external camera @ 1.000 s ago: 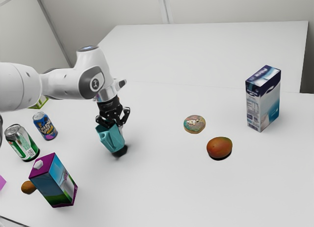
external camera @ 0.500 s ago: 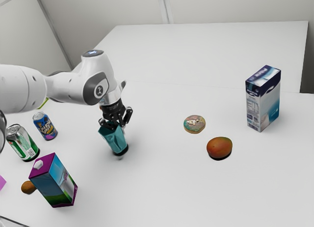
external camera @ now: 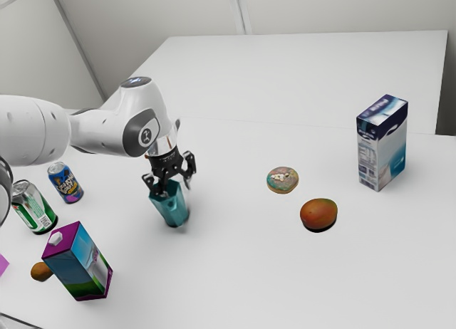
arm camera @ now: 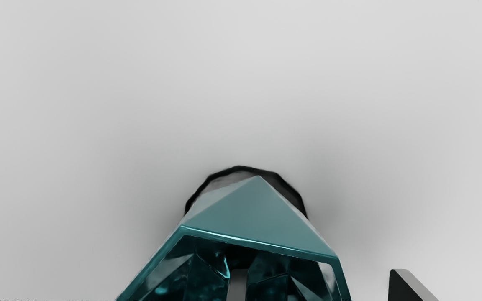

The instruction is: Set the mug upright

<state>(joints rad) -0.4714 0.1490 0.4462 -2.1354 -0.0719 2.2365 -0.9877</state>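
In the exterior view, my black 2-finger gripper [external camera: 173, 189] stands over the teal faceted mug [external camera: 172, 206], towards the left of the white table [external camera: 235, 286]. The mug has its base down and its mouth up towards my hand. Its slant there resembles that of the blue patterned can [external camera: 65, 183] and the purple-and-blue carton [external camera: 77, 261], so I put much of it down to the camera's angle and judge the mug upright or close to it. The orange-red mango [external camera: 318, 213] and the round iced doughnut [external camera: 283, 179] lie well apart to the right, with the tall white-and-blue box [external camera: 382, 144] farther right, so they shouldn't hamper me.

In the wrist view, the fingers stand wide apart and nothing is clamped: 1 fingertip [arm camera: 237, 286] is inside the mug's mouth, the other fingertip [arm camera: 410, 288] outside, clear of the wall. That straddle would suit a pinch on the wall near the rim, for steering the tilt. A dark ring [arm camera: 292, 190] shows at the base; I can't tell whether the base sits fully flat. If it does, I'd draw straight up, since a sideways move could catch the wall from inside and tip the mug. If not, closing on the wall would allow a small correction.
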